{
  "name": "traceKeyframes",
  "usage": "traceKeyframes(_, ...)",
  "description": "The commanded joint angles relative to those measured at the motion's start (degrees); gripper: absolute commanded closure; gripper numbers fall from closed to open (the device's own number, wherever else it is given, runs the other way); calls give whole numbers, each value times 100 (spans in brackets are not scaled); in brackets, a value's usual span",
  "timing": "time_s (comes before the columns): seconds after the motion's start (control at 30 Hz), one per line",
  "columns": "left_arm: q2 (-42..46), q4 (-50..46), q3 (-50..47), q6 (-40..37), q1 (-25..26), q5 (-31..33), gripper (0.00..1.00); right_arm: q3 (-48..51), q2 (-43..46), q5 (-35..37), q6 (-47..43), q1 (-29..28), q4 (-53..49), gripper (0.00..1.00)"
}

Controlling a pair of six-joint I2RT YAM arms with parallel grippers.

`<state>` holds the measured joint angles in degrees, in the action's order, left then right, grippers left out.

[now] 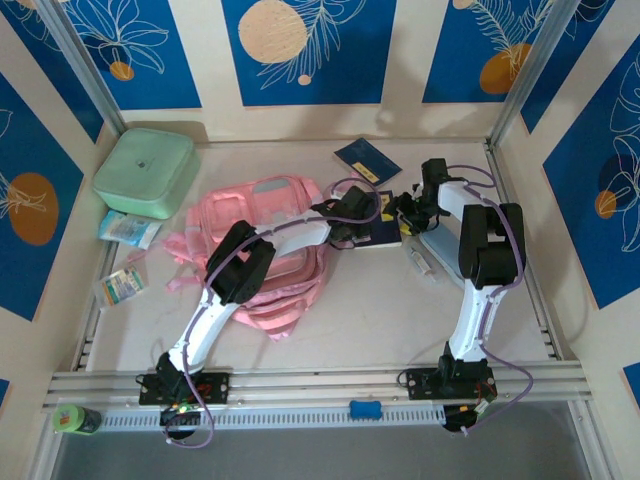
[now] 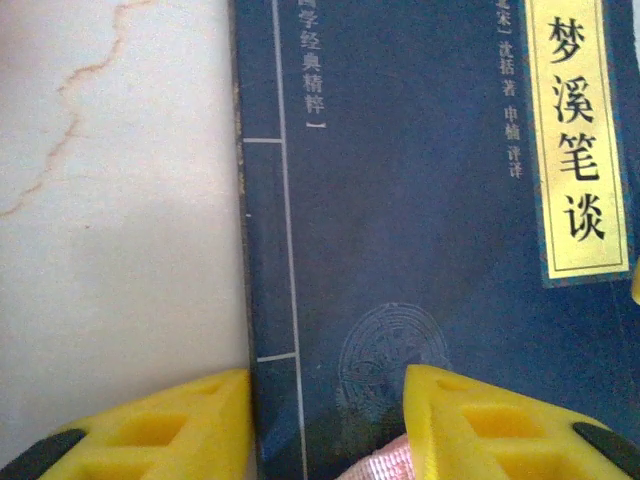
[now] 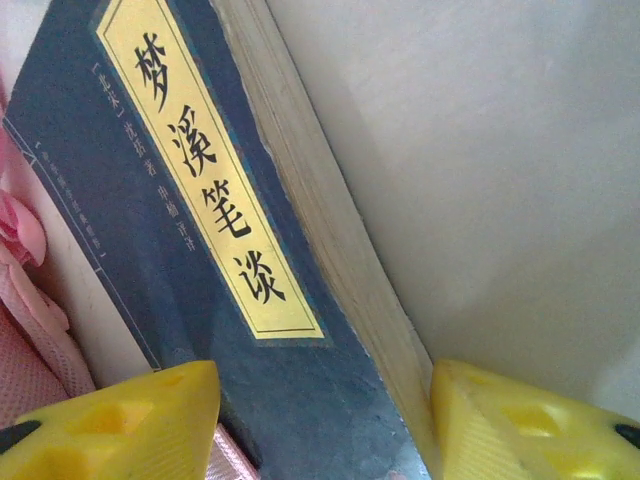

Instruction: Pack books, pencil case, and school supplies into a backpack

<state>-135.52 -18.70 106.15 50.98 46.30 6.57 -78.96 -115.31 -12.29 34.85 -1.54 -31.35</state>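
Both arms bend over the thick matte navy book (image 2: pixel 420 250), three o'clock of the soft pink backpack (image 1: pixel 262 200); left gripper (image 2: pixel 325 435) and right gripper (image 3: pixel 325 420) gape astride its edges.

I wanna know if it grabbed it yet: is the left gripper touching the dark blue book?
Cannot tell. In the left wrist view the left gripper straddles the spine edge of the dark navy book, but no clear contact or gap shows.

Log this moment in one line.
left gripper: open over navy book spine | right gripper: astride same book, grip unclear | backpack: beside book
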Motion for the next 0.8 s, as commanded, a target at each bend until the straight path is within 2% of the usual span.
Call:
traceKeyframes(0.0,-280,227,-34,-14,-78,-235,59,-36,300,-610,-89,-66,-69,44)
traceKeyframes(0.27,-216,165,-84,-71,-112,-232,61,125,723,-862,-205,-13,-58,49)
traceKeyframes(0.5,-159,194,-147,-84,-113,-242,61,176,621,-1243,-320,82,-164,58)
traceKeyframes(0.77,-115,243,-165,-89,-113,-309,61,25,599,-1153,-496,47,-409,62)
